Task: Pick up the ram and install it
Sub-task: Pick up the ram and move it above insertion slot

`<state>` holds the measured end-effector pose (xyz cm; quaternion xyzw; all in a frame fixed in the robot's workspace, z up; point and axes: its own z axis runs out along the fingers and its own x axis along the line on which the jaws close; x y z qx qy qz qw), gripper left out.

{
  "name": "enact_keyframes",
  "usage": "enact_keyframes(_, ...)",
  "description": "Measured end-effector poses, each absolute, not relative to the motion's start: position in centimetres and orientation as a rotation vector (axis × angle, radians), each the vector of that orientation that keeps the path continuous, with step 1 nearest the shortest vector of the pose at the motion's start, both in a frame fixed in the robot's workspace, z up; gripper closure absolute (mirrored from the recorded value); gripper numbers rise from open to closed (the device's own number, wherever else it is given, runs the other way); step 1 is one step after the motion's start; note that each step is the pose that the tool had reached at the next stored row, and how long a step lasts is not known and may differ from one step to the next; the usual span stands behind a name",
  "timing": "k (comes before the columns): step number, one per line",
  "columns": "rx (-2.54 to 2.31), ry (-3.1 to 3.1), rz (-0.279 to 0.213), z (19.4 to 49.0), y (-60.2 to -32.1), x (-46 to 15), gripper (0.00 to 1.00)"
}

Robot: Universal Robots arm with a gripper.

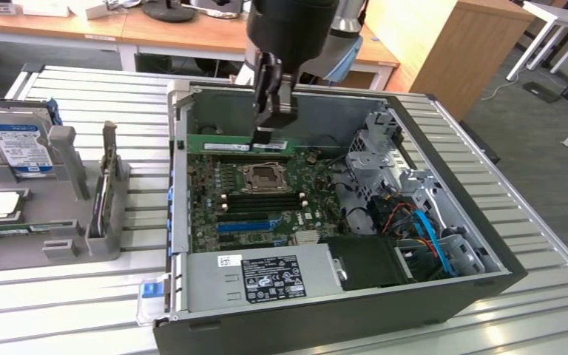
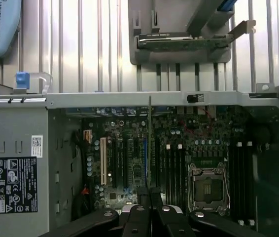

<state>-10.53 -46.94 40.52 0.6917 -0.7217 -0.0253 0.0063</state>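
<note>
Exterior view showed me the open computer case (image 1: 313, 329) on the worktop (image 1: 67, 303), jaws clamped on the ram (image 1: 220, 145) above the motherboard (image 1: 205, 200); I feared a skewed descent would miss the memory slots (image 1: 261, 198) and jam.

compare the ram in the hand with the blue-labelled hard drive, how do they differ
The ram is a long, thin green stick; the hard drive is a broader silver block with a blue label. The hand grips the ram over the motherboard inside the open case; the hard drive stands in a grey holder outside it, on the exterior view's left. Both sit on edge, not flat.
</note>
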Motion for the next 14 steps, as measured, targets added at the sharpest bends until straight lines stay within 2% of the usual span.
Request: enact_keyframes(14,2.164,-2.258,-0.079,40.4,-46.9,-4.5,0.89)
